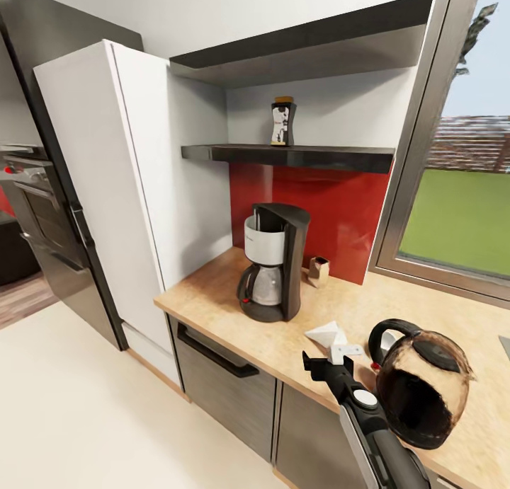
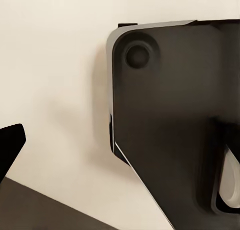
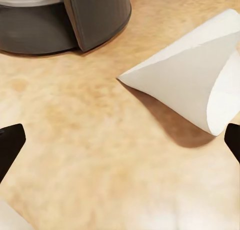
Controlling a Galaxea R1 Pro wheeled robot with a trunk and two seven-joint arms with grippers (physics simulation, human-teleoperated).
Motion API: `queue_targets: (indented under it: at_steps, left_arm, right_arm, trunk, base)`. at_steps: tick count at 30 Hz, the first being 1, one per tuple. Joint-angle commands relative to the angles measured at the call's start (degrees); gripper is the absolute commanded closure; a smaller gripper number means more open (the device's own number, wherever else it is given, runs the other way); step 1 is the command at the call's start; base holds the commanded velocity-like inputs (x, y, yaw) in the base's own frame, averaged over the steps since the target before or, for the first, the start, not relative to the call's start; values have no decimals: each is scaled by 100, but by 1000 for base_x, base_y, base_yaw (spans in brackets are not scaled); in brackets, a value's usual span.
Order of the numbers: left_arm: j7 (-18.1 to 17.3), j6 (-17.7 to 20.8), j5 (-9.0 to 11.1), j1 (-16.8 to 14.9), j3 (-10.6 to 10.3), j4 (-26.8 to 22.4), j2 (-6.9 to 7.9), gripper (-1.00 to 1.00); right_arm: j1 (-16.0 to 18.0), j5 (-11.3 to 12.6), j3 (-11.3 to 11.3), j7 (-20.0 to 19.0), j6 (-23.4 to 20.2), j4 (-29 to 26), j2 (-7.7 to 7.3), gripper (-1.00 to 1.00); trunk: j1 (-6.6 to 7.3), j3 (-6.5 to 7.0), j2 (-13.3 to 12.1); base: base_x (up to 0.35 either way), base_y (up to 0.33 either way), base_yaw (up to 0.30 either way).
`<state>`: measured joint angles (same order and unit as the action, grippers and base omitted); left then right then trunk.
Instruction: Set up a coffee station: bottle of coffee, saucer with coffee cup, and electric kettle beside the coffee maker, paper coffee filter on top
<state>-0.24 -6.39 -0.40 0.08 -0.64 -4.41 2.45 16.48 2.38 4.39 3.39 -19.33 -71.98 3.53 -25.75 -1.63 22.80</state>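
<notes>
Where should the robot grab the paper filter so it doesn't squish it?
Probably by the filter's wide open rim, coming down from above. It lies on its side on the counter, a thin cone whose mouth faces the right gripper, so one finger could slip inside the rim and pinch a single wall.

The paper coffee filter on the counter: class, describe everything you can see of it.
The paper coffee filter is a white cone of thin paper, lying on its side on the wooden countertop and casting a shadow. Its pointed tip faces the coffee maker, with bare counter between them; the electric kettle stands on its other side. The right hand hovers by it, open, not gripping it.
</notes>
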Motion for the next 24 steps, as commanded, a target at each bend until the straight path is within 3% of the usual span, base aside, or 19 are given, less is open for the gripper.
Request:
queue_targets:
  at_steps: [1,9,24]
  left_arm:
    - [-3,-7,-4,1,-6,-8,1,-100]
    - [-3,-10,-4,1,-6,-8,1,-100]
    - [-3,-10,-4,1,-13,-8,1,-100]
  right_arm:
    - [4,25,10,37,-29,-8,-1,-100]
    - [4,24,10,37,-28,-3,-1,-100]
    - [4,17,10,36,-27,15,-10,-100]
  trunk:
    - [-4,-12,12]
    - [-4,-12,12]
    - [-4,-12,12]
  base:
    - [5,0,0]
    - [127,0,0]
    - [16,-3,0]
